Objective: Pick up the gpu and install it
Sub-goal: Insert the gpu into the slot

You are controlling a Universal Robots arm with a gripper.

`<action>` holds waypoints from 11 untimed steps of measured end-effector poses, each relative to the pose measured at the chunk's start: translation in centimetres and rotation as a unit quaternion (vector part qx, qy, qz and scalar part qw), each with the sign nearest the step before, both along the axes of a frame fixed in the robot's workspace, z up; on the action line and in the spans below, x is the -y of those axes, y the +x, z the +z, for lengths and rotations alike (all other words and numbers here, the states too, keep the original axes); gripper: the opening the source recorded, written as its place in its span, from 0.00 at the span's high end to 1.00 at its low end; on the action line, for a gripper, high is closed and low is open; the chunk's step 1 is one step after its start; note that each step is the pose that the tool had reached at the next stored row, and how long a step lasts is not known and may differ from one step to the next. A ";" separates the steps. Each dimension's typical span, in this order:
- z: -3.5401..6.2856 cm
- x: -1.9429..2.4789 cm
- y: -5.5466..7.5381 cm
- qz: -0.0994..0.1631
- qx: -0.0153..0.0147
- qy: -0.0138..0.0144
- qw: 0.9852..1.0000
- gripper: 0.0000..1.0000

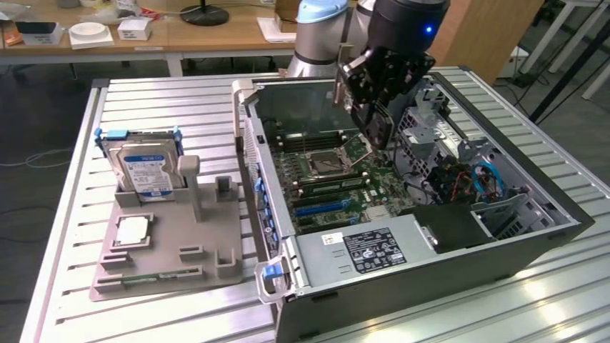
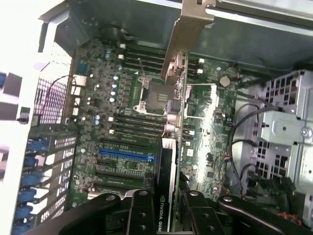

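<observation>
Now, step in hand: the gpu (image 2: 165, 171) is already picked up and is carried over the open computer case (image 1: 533, 236); the install is judged to be under way, with the card not yet seated.
Tool state: the tool (image 2: 168, 215) is clenched on the gpu, one finger on each face of the card.
Where the gpu is: it is held on edge, above the motherboard (image 1: 333, 193) and apart from it, near the CPU socket (image 1: 329, 163); its metal bracket is pointed toward the case's back wall.
What seating calls for: as a judgement, the card's lower edge has to be lined up along an expansion slot, such as the blue slot (image 2: 124, 154), and the bracket brought to the rear opening before any pressing down.
Writing on the gpu: "NVIDIA" is read on the black face in the wrist view, followed by "QUA", the rest being cut off.
Other labels: a white-printed label is seen on the power supply (image 1: 376, 250), too small to be read; the blue label of the hard drive (image 1: 145, 170), set in a grey holder on the table (image 1: 171, 100), is likewise not legible.
</observation>
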State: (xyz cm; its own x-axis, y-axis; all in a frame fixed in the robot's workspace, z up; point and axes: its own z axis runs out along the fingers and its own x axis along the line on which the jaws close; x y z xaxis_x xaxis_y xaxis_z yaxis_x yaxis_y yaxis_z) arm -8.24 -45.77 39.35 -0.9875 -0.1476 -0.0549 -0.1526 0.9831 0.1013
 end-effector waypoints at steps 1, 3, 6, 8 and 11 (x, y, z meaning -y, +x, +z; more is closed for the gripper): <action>-0.01 0.00 0.0 0.007 0.000 0.000 1.000 0.72; -0.05 0.00 0.1 0.022 0.000 0.000 1.000 0.72; -0.10 0.00 0.2 0.042 0.000 0.000 0.999 0.72; -0.14 0.00 0.2 0.056 0.000 0.000 0.998 0.72; -0.20 0.00 0.3 0.077 0.000 0.000 0.997 0.72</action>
State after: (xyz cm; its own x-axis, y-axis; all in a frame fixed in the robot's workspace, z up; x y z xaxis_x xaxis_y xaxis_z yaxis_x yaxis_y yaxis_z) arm -7.90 -45.77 39.15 -0.9532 -0.2973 -0.0549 -0.3016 0.9480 0.1013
